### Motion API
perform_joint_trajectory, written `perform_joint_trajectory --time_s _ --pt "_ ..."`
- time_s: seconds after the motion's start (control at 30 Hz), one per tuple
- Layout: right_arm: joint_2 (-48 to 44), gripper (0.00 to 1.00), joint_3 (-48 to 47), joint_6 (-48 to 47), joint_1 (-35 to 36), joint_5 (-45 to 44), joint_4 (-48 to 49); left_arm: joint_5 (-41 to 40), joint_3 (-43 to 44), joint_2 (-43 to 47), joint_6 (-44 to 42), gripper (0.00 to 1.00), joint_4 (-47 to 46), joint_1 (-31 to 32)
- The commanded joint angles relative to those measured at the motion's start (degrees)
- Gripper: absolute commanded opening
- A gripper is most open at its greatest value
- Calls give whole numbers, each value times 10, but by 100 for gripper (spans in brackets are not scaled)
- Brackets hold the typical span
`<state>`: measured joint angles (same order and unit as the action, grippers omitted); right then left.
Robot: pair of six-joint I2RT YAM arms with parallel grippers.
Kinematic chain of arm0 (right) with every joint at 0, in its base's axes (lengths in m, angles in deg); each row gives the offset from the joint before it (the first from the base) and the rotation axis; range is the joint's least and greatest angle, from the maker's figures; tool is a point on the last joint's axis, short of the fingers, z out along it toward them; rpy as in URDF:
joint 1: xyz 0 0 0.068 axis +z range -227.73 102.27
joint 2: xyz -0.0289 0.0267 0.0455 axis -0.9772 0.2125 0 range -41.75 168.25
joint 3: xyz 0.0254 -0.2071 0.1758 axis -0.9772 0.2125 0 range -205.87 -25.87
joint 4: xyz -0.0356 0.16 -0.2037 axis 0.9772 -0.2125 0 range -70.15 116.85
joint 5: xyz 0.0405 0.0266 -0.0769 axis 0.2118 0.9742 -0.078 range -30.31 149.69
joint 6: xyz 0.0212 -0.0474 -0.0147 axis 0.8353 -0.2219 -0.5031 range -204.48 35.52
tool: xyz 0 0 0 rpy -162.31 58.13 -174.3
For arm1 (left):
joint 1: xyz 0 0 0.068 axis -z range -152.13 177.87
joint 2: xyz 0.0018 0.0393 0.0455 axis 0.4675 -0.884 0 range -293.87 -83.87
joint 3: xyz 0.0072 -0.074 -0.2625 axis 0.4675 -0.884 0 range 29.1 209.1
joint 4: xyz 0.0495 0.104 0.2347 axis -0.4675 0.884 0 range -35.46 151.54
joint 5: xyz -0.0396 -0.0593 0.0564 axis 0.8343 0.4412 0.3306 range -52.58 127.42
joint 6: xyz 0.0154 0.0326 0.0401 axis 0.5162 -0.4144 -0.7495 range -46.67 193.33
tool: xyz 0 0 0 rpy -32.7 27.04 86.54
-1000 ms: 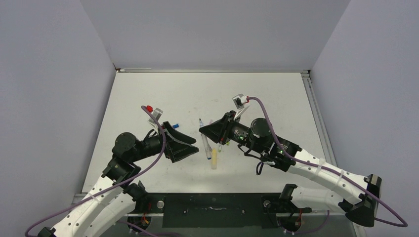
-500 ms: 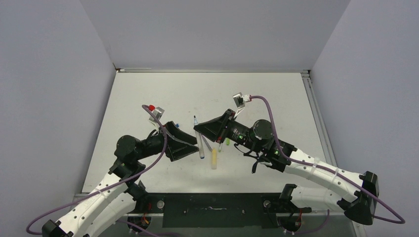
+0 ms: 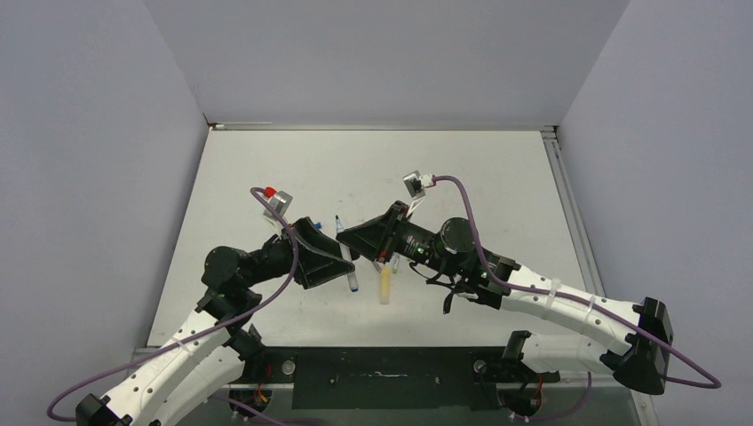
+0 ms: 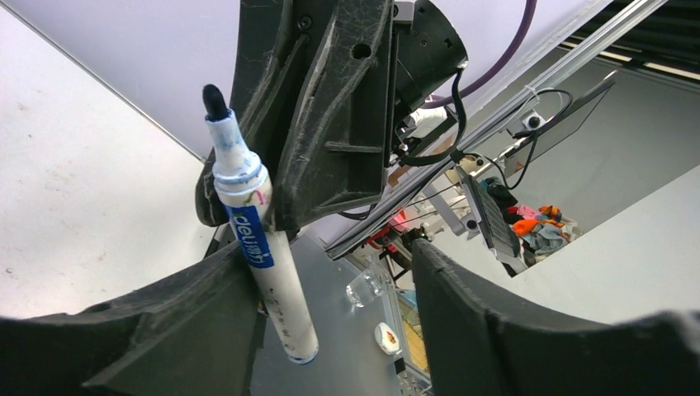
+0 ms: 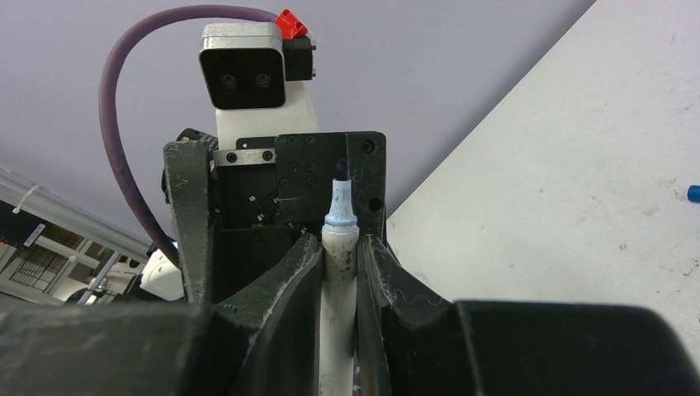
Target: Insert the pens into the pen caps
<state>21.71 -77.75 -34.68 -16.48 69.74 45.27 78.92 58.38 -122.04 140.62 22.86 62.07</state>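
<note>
White pen (image 5: 338, 239), clamped tip-up in the right end effector (image 5: 338, 272) above the desk (image 3: 266, 177), has moved between the fingers of the left end effector (image 4: 330, 276), which is narrowing but still open, likely for a handover.

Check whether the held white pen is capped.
Uncapped: the white pen shows a bare dark tip in both wrist views, right end effector clamping it.

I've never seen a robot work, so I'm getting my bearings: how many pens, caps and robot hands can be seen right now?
Pens: 4 (white pen, yellow marker, two more partly hidden by the right hand)
Caps: 1 (blue cap)
Hands: 2 (left hand, right hand)
Total: 7 seen; the hands may hide more.
</note>
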Motion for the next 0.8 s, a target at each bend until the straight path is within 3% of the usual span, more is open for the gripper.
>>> perform_joint_trajectory --time_s 0.0,0.43,0.57,0.77 --pt "7 5 -34 -13 9 -11 51 11 4 0 6 50 -46 2" --pt "8 5 -36 -35 33 -24 45 11 13 -4 -5 17 -22 1" --pt "3 5 -33 -44 41 -29 41 6 22 -3 -26 0 10 1" --pt "-4 5 -37 -62 48 -43 12 -10 46 5 -87 0 118 -4"
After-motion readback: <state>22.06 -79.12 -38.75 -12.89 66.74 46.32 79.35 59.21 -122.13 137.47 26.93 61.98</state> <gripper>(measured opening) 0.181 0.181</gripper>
